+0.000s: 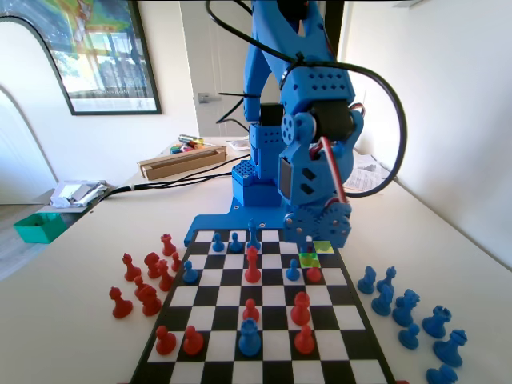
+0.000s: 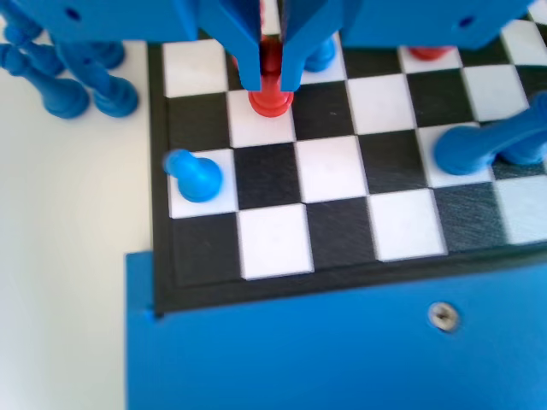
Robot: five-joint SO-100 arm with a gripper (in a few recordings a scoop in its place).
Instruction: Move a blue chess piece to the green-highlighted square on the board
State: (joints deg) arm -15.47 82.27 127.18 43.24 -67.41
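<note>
Two jaws of the gripper point(image 2: 270, 81) pinch a red pawn point(image 2: 271, 96), probably clearing the green-highlighted square point(image 1: 309, 260) for a blue piece.

In the wrist view, the gripper point(image 2: 271, 64) jaws hide the upper part of a red pawn point(image 2: 271, 98). In the fixed view, the arm hides part of the green-highlighted square point(image 1: 310, 260) near the board's point(image 1: 264, 320) far right corner.
</note>
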